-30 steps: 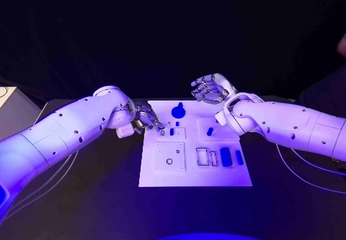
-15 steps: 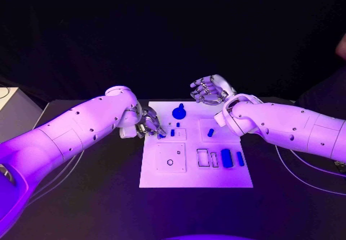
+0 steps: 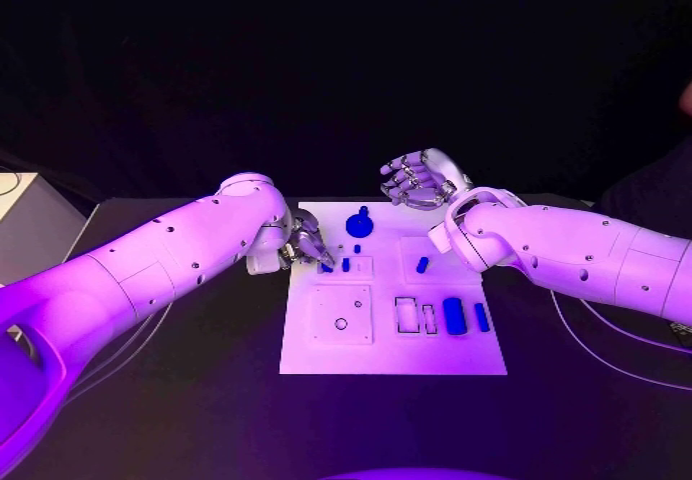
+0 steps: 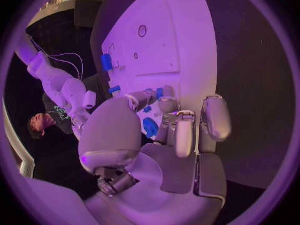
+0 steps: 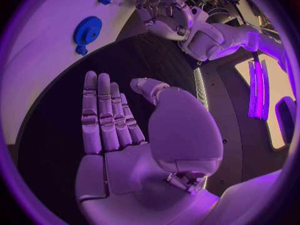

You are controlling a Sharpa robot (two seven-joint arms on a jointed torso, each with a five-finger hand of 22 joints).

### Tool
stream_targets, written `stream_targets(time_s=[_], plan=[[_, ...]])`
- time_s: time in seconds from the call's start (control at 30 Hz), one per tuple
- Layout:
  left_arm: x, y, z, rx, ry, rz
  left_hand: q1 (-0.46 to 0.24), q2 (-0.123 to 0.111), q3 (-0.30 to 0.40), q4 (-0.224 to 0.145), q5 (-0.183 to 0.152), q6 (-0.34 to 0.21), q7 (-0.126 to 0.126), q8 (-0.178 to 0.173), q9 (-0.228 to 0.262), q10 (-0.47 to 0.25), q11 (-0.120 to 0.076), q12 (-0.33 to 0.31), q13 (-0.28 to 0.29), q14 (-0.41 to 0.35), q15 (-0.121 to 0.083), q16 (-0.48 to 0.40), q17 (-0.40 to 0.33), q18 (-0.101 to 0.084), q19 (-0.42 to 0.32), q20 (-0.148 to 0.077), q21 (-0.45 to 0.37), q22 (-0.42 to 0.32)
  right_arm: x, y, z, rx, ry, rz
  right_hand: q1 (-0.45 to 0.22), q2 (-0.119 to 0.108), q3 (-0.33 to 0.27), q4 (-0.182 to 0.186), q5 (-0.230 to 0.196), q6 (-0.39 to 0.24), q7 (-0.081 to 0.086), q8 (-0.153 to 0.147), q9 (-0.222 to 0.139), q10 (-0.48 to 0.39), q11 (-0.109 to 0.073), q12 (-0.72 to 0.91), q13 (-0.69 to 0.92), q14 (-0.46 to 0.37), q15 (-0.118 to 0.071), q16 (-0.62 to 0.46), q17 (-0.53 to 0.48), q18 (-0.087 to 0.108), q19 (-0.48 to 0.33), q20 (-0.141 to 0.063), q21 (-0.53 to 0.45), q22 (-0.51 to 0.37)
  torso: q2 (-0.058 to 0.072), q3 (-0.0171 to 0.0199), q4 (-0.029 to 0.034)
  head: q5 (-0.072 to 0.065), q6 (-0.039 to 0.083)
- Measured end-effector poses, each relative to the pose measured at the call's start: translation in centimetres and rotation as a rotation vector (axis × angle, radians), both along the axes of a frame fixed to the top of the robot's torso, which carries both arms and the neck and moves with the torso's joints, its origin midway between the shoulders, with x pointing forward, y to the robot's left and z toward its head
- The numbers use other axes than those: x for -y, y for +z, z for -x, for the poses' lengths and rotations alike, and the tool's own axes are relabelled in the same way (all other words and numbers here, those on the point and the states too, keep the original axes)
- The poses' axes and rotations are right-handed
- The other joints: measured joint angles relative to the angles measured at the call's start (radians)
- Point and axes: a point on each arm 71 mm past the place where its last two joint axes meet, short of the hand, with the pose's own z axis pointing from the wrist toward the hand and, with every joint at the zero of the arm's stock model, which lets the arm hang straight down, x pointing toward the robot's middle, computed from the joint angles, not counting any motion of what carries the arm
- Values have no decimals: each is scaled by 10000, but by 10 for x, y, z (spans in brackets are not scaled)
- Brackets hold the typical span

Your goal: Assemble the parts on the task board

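At the upper left of the white board (image 3: 392,345), the left hand (image 3: 300,246) has edged inward, its fingers now pinching a small blue peg (image 3: 327,267) beside its socket; insertion looks imminent. The right hand (image 3: 417,180) hovers empty, fingers loosely curled.

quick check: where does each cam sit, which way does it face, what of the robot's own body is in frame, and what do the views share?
Head view: on the robot's head, looking down at the table; both arms come in, left hand at the board's far left corner, right hand raised beyond its far edge.
Left wrist view: behind the left hand, facing the board.
Right wrist view: behind the right hand, facing the table and board; left hand also seen.
Shared: all three show the gear.
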Motion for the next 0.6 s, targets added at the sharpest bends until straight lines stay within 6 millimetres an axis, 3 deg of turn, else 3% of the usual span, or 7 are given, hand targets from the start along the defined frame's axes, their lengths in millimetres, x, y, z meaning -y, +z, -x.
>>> stream_targets(time_s=[0.4, 0.57, 0.6], plan=[[2, 3, -2, 661, 110, -17, -67, -45, -120, -123, 0, 40, -39, 35, 34, 192, -57, 40, 173, 0, -75, 40, 0, 1, 71, -71, 110, 9, 0, 0, 0, -2, 3, 0, 0, 0, 0, 0, 0, 0, -1, 0, 0, 0, 0, 0, 0, -1, 0, 0, 0, -1, 0, 0, 0, 1, 1, 14, -9, 7, -9], [2, 3, -2, 721, 91, -55, 63, -175, -205, -213, 0, 142, -69, 36, 35, 281, -75, 107, 309, 0, -74, 40, 0, 0, 141, -70, 155, 9, 0, 0, 0, -3, -3, 2, 0, 0, 0, 0, 0, -1, -1, 0, 0, 0, 0, 0, 1, -1, 0, 0, 0, -1, 0, 0, 0, 1, 0, 19, -9, -1, -25], [2, 3, -2, 728, 83, -66, 63, -175, -88, -378, -4, 143, -68, 36, 35, 282, -75, 108, 338, 0, -74, 40, 0, 0, 141, -70, 155, 8, 0, 0, 0, -4, -5, 2, 0, 0, 0, 0, 0, -1, -1, 0, 1, 0, 0, 0, 0, -1, 1, 0, 0, -1, 0, 0, 0, 1, -1, 19, -9, -2, -29]])
